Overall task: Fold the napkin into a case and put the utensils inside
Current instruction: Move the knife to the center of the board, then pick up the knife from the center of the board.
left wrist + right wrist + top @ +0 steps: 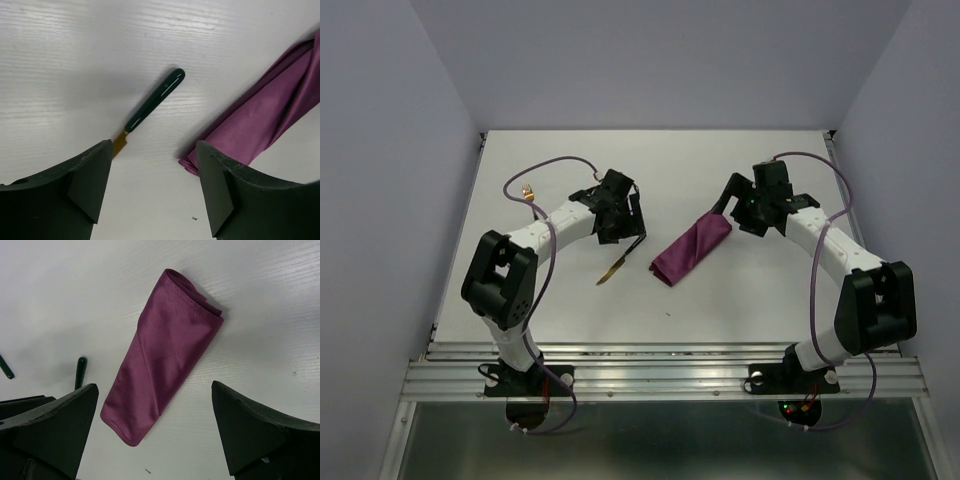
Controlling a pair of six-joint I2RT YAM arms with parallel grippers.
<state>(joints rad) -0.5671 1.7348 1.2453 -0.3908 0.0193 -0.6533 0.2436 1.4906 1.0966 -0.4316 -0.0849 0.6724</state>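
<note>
— Well, anything held?
— Nothing: left gripper (155, 186) gapes wide over the knife (154, 101), right gripper (155, 427) wide over the folded case (161, 356) just beside it. Farther back-left, the fork (528, 191) shows its gold head beside a purple cable (550, 163).

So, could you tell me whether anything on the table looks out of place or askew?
The fork stands out: only its gold head and part of its dark handle show, at the far left behind the left arm, well apart from the knife and the case. The case lies diagonally, and neither utensil is inside.
</note>
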